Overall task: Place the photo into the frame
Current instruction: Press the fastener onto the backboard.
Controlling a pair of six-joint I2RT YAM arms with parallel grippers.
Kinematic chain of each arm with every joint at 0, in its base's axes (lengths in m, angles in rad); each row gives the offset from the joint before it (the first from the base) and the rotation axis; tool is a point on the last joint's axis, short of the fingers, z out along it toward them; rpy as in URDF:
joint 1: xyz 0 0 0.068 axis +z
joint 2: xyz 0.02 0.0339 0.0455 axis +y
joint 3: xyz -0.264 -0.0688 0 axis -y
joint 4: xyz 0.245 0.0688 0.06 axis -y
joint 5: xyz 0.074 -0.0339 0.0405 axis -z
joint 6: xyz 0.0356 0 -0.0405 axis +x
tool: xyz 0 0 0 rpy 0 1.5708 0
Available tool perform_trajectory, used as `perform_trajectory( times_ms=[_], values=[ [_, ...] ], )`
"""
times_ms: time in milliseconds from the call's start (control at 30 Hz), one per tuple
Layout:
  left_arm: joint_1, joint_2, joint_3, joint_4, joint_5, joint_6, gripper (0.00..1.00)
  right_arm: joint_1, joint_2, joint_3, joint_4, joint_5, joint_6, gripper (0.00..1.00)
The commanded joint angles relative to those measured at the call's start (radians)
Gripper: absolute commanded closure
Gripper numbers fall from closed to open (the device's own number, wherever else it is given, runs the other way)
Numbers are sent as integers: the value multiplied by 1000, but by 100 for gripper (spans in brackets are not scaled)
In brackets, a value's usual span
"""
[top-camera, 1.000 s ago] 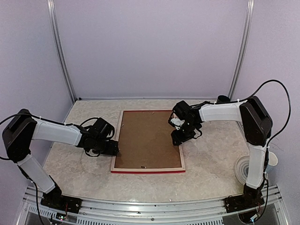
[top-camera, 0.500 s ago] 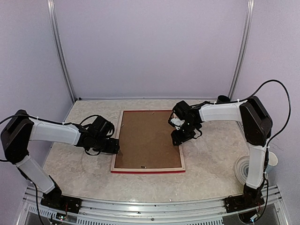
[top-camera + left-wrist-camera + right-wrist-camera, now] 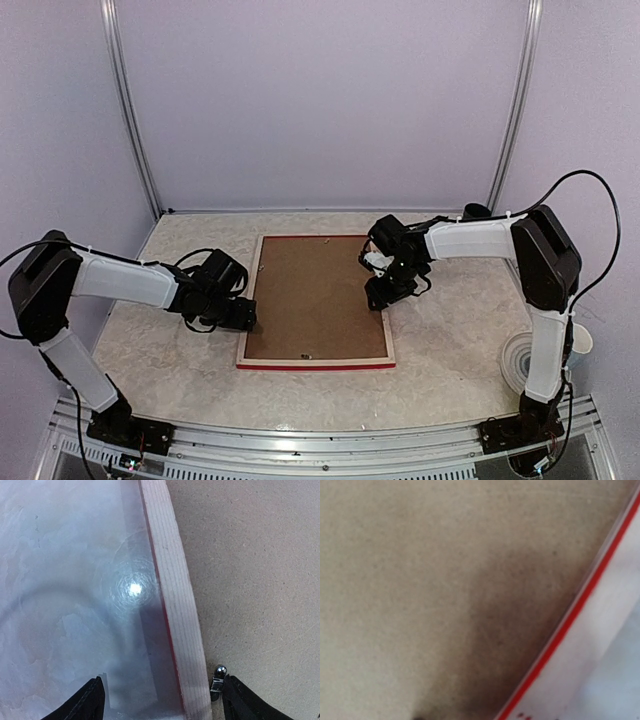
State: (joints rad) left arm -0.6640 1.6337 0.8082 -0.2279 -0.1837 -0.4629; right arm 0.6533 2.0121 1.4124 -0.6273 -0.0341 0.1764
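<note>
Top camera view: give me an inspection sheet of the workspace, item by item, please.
Surface: marbled table.
Job's things: frame lies back-up at centre, brown backing panel inside it; photo not seen.
Clutter: white round item by the right arm's base.
Grippers: left gripper open, fingers either side of the frame's left rail; right gripper at the frame's right rail, opening unclear.
Cables: black cable loops over the right arm; another at the left wrist.
Surroundings: pale lilac walls, metal uprights.
</note>
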Motion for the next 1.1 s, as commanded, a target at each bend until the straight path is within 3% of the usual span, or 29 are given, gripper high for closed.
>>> perform_trajectory(
  times_ms=[0,333,1067],
  values=[
    [-6,14,11,-16,0,1,20,2,0,-17,-2,-13,1,47],
    [0,35,-7,-8,6,-5,25,2,-3,-21,-1,-12,1,47],
    [29,10,-77,58,96,-31,64,2,-3,-23,0,-11,2,48]
  ],
)
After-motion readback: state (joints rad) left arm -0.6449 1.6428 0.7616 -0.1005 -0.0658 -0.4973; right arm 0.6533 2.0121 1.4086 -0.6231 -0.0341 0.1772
